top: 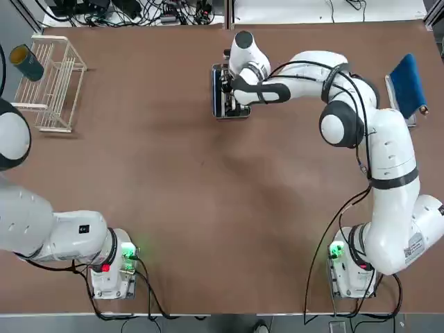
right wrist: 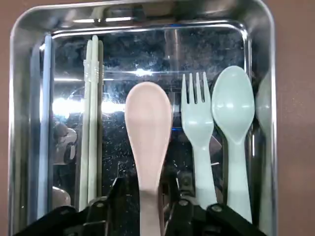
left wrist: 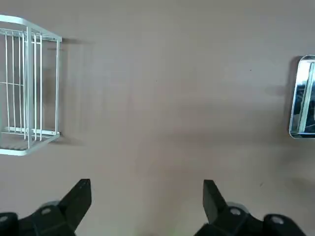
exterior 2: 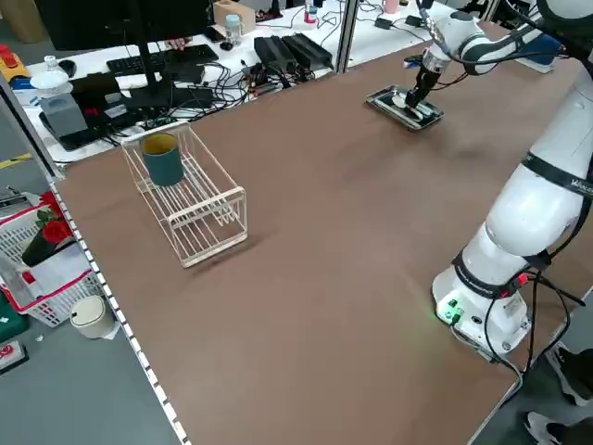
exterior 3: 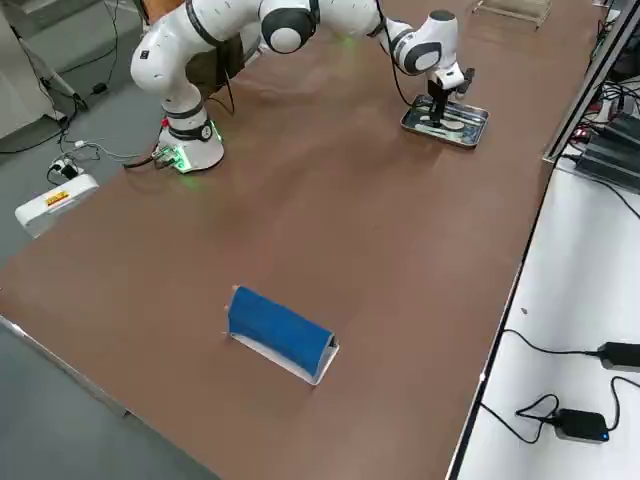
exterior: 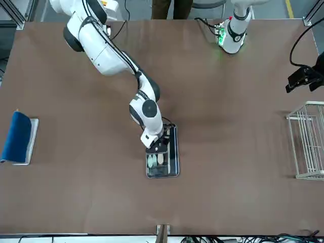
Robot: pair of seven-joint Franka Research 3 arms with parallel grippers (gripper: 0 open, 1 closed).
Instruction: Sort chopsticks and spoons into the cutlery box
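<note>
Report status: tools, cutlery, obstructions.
Right tool open around pink spoon's handle, over metal tray.
Left tool open above table, rack side.
Chopsticks in tray; fork close beside pink spoon.

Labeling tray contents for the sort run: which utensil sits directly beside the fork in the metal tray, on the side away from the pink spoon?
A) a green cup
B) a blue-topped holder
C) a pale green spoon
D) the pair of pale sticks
C: in the right wrist view the pale green spoon lies right next to the fork, with the pink spoon on the fork's other side.
</note>
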